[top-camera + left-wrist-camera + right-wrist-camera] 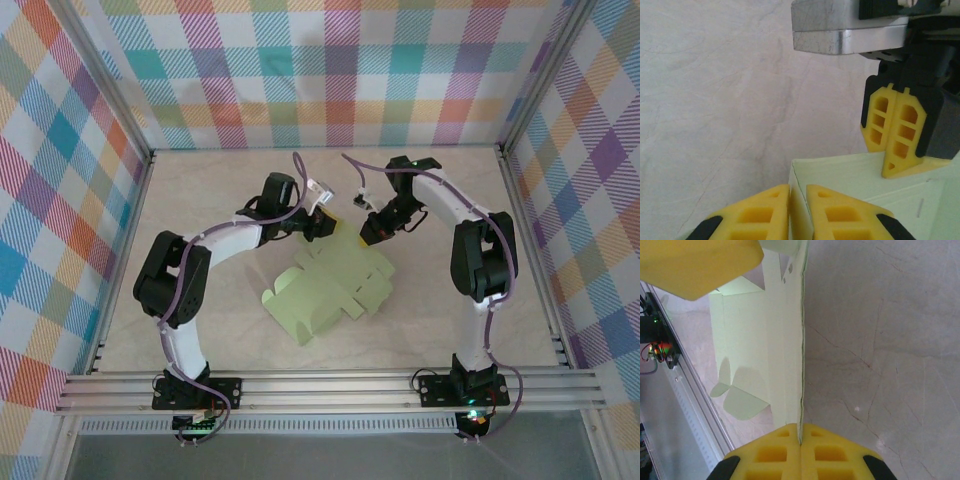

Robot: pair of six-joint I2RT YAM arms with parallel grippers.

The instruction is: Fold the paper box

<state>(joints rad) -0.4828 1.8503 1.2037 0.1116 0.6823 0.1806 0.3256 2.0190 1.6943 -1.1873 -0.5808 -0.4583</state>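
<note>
The box (330,290) is thin, smooth, matt card; the fingers (755,217) matt yellow plastic; the table (400,340) smooth, veined like stone; the rails (330,385) dull brushed metal.

Bases at the near edge of the tabletop (200,190); left arm (225,240) elbow out left, forearm reaching right toward centre; left gripper (322,220) tipped down, fingers (760,215) drawn close either side of an edge of the paper box (325,290), thin gap between them, pinch unclear; right arm (480,255) upright at right, elbow high, forearm angled left and down; right gripper (372,232) just beside the left one, its yellow tips pressed together on the card's upright edge.
</note>
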